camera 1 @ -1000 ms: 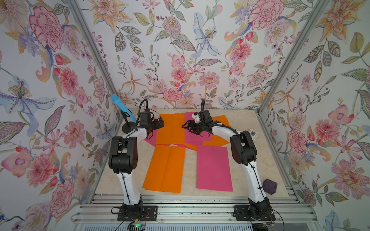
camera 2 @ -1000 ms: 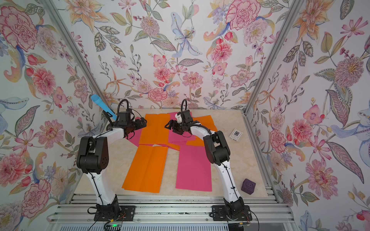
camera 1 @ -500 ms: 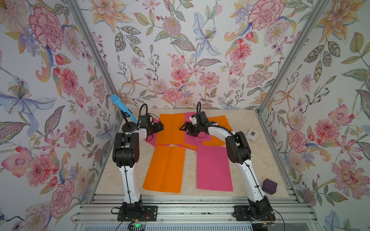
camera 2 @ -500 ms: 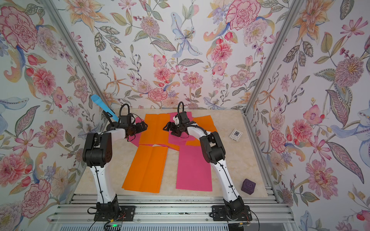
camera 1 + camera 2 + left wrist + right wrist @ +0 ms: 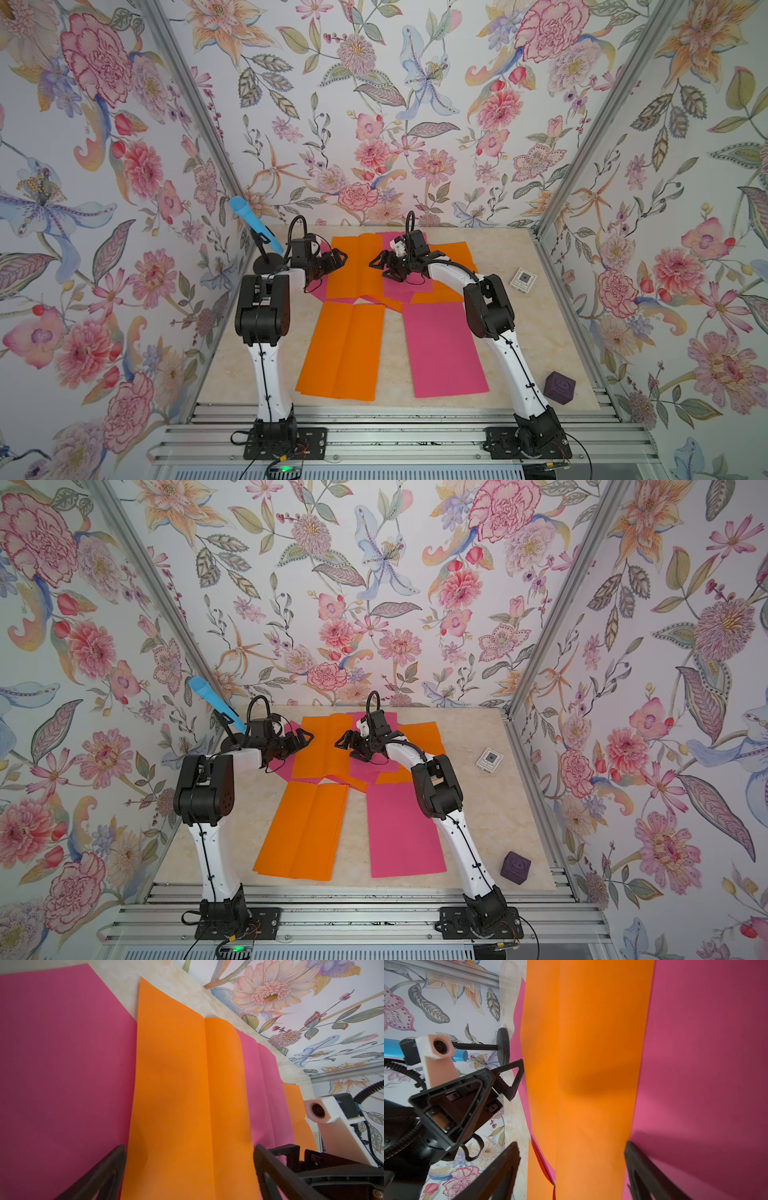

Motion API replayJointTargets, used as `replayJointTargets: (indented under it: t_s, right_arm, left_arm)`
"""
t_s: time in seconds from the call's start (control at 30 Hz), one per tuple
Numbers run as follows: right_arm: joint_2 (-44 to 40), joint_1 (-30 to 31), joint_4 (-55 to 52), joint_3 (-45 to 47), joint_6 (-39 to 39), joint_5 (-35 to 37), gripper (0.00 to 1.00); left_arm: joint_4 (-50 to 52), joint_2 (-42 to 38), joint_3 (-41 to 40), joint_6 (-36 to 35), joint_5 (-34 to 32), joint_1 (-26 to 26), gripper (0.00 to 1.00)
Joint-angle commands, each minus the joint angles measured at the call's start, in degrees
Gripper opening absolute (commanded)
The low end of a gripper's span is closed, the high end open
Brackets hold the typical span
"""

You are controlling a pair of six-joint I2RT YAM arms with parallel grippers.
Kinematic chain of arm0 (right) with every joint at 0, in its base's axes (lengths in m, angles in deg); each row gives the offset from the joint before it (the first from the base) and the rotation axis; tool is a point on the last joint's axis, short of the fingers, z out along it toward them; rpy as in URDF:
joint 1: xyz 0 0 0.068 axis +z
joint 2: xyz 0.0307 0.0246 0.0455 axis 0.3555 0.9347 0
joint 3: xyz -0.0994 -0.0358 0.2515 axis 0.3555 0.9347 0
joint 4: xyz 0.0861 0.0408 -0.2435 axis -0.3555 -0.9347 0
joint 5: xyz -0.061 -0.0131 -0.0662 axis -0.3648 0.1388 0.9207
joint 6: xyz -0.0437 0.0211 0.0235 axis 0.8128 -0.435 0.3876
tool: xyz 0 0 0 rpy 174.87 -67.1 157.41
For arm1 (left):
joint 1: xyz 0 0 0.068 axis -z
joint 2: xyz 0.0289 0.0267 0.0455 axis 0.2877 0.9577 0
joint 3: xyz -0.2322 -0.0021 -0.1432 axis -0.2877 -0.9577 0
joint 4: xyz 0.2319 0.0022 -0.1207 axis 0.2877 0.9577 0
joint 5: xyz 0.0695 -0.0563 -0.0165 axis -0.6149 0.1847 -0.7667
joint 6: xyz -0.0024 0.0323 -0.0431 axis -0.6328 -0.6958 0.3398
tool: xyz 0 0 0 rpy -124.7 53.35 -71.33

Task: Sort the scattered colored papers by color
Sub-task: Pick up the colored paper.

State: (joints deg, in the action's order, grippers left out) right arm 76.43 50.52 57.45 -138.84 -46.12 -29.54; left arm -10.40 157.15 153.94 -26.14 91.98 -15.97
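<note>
Left gripper (image 5: 338,262) and right gripper (image 5: 377,268) wide, empty, over orange sheet (image 5: 355,266) in overlapped far pile on desk (image 5: 519,332). Risk: thin layers, so a pinch may drag pink sheet (image 5: 62,1064) beneath too.

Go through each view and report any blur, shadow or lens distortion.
Both top views: even light, sharp, wide lens splaying the walls. Left wrist view: left tool blurred in the foreground, faint shadow on the orange paper. Right wrist view: right tool equally blurred, a darker soft shadow across that paper.
</note>
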Motion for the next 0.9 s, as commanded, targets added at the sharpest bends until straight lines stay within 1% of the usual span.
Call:
replayJointTargets:
  t_s: [0.0, 0.03, 0.1, 0.17, 0.3, 0.43, 0.57, 0.6, 0.67, 0.73, 0.8, 0.87]
  right_arm:
    - [2.8, -0.3, -2.9, -0.1, -1.1, 0.4, 0.81]
    - [2.9, -0.3, -2.9, 0.0, -1.1, 0.4, 0.81]
    - [2.8, -0.5, -2.9, 0.1, -1.1, 0.3, 0.81]
    - [2.8, -0.6, -2.9, 0.1, -1.1, 0.3, 0.81]
    - [2.7, -0.8, -2.8, 0.3, -0.9, 0.2, 0.81]
    - [2.6, -1.1, -2.8, 0.3, -0.8, -0.1, 0.81]
    - [2.2, -1.5, -2.7, 0.6, -0.5, -0.4, 0.81]
    - [1.9, -1.5, -2.7, 0.7, -0.5, -0.4, 0.81]
    - [1.5, -1.8, -2.7, 1.3, -0.2, -0.3, 0.81]
    - [1.0, -2.0, -2.7, 1.8, -0.1, -0.3, 0.81]
    - [1.0, -2.0, -2.5, 1.8, 0.0, -0.4, 0.81]
    - [1.1, -1.9, -2.2, 1.8, -0.1, -0.4, 0.81]
  left_arm:
    - [-2.0, -0.9, 0.5, 1.4, 2.9, -0.2, 0.88]
    - [-1.6, -0.8, 1.3, 1.2, 2.9, -0.2, 0.85]
    - [-0.5, -0.3, 2.9, 1.0, 3.4, -0.2, 0.81]
    - [0.5, 0.0, 3.8, 0.8, 3.7, -0.2, 0.81]
    - [-1.4, -0.1, 2.8, 1.5, 3.5, -0.2, 0.84]
    - [-1.9, 0.4, 2.6, 1.8, 3.6, -0.3, 0.84]
    - [-4.3, 2.0, 2.6, 3.7, 6.7, -0.3, 0.81]
    - [-2.8, 2.8, 3.5, 3.3, 7.1, -0.3, 0.80]
    - [2.5, 3.8, 5.0, 0.8, 4.9, -0.2, 0.79]
    - [7.5, 3.6, 5.9, -2.6, -0.3, -0.2, 0.80]
    - [9.1, 3.3, 5.9, -4.4, -3.5, -0.1, 0.80]
    - [8.7, 3.4, 6.0, -4.3, -3.0, -0.1, 0.80]
